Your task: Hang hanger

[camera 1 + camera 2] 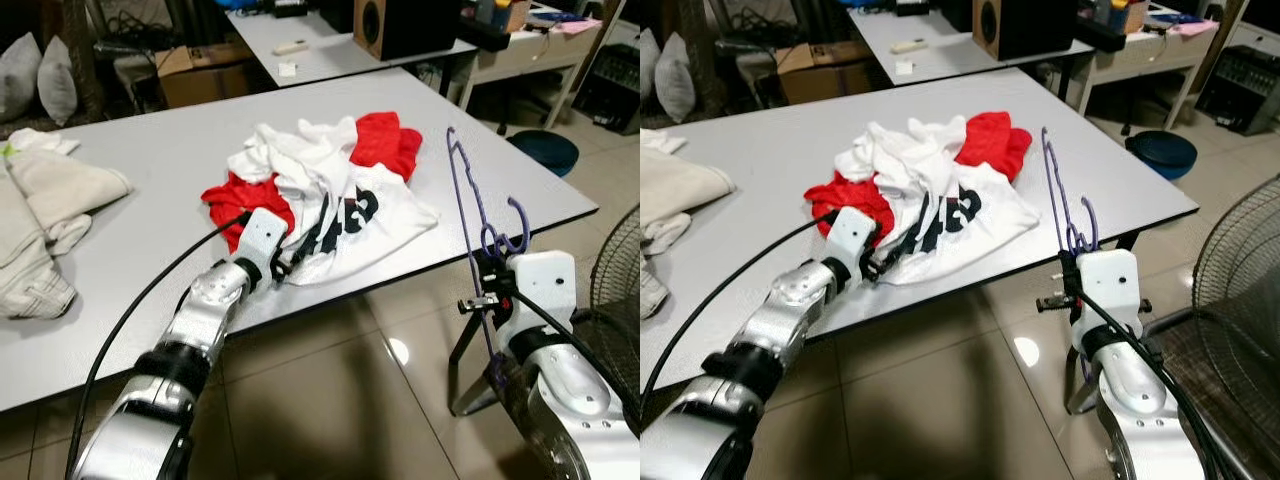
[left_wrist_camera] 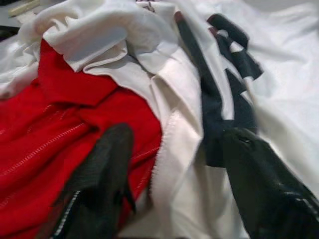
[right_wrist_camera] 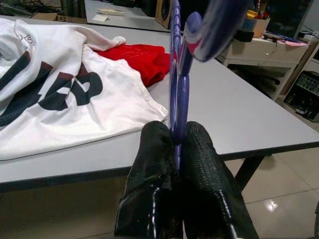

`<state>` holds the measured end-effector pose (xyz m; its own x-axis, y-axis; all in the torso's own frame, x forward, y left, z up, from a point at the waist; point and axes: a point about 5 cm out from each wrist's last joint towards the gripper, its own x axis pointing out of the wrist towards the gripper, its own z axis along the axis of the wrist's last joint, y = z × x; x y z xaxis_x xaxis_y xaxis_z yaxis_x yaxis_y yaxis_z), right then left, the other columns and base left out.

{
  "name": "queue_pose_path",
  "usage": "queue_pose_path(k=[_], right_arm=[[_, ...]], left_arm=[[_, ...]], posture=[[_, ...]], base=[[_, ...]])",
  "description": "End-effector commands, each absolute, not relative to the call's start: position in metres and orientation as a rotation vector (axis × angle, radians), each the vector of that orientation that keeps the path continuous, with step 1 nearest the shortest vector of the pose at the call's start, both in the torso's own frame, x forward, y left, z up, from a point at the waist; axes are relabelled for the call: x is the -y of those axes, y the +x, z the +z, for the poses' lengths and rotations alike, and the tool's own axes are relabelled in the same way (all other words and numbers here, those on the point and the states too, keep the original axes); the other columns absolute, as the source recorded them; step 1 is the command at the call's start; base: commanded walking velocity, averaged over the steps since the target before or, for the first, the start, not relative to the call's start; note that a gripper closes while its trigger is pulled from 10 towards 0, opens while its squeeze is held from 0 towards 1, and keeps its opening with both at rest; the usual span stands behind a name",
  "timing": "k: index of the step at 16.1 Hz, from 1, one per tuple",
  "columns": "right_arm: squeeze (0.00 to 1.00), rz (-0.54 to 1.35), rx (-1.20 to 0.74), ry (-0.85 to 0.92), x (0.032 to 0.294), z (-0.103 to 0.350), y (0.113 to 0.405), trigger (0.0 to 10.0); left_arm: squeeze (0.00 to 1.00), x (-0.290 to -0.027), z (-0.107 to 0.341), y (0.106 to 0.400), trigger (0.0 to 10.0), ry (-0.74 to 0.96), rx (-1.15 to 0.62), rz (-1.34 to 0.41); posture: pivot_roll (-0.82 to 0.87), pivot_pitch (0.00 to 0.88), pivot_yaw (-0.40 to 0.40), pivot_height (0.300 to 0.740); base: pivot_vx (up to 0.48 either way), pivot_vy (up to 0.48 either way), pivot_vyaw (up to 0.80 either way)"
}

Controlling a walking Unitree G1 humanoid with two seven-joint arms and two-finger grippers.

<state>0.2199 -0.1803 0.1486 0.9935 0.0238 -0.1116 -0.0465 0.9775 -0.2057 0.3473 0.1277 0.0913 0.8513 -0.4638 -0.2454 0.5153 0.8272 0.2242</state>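
One broad grey surface (image 1: pixel 150 180) takes up most of the head views, running from the near left to a far right corner, with a shiny tiled floor (image 1: pixel 350 400) below its near edge. On the middle of it lies a crumpled shirt (image 1: pixel 330 190), white with large black lettering, over red fabric, spread loosely and reaching the near edge. Folded beige cloths (image 1: pixel 45 210) sit at the left end. Beyond stands a second grey desk (image 1: pixel 330 45) carrying a dark speaker (image 1: pixel 405 25), with a cardboard box (image 1: pixel 200 70) to its left and a round blue bin (image 1: pixel 543 150) on the floor to the right. A wire fan guard (image 1: pixel 615 290) shows at the near right.

The left pincer (image 2: pixel 174 169) rests on the shirt at the near edge, its fingers spread apart and released, one over red fabric and the other over the black lettering.

The hanger (image 1: pixel 480 215) is thin, purple plastic, with its curled hook end just above the fingers and its long arm rising up toward the surface's right edge. It stands nearly upright off the surface's near right side, over the floor. The right pincer (image 3: pixel 178 144) is clenched on the hanger, both black fingers pressed against the purple bar.
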Motion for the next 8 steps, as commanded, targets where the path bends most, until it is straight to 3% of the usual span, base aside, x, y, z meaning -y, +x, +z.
queue_pose_path(k=[1, 8], right_arm=[[0.00, 0.032, -0.095, -0.215, 0.1784, 0.1501, 0.2218, 10.0], [0.00, 0.035, -0.097, -0.222, 0.1767, 0.1488, 0.2206, 10.0]], left_arm=[[0.00, -0.1238, 0.0948, 0.3511, 0.0, 0.327, -0.162, -0.525], [0.00, -0.1183, 0.0974, 0.3547, 0.0, 0.305, -0.119, -0.574]], posture=[[-0.12, 0.000, 0.075, 0.740], [-0.11, 0.000, 0.073, 0.740]], base=[[0.000, 0.000, 0.00], [0.000, 0.000, 0.00]])
